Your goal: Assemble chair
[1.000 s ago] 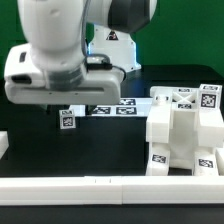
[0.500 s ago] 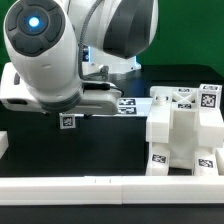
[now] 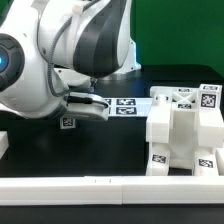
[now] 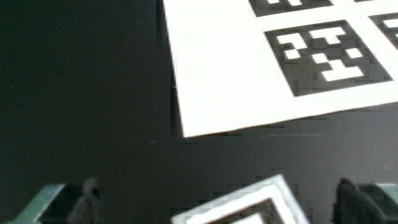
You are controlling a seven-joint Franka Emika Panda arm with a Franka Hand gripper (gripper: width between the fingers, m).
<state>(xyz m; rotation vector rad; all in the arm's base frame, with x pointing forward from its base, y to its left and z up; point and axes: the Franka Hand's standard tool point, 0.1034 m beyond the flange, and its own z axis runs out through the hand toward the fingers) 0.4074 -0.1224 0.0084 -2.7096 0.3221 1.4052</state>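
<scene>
Since a second ago the arm has swung toward the exterior view's left and rolled over; its big white body now fills that side, and the small tagged part sits about where it was. Two-finger gripper is open around a small glossy white plastic piece with a black-and-white tag: in the wrist view the tagged corner lies between the two dark fingers. Partly built chair, a blocky glossy white plastic structure with tags, stands at the exterior view's right, well apart from the gripper. Flat white marker board lies under the wrist camera, just beside the tagged piece.

Risks, judged: piece looks tilted between the fingers, so closing them could make it slip or twist, spoiling alignment at the chair. Arm bulk hides much of the table, so a swing toward the chair could clip the structure and shift it.
</scene>
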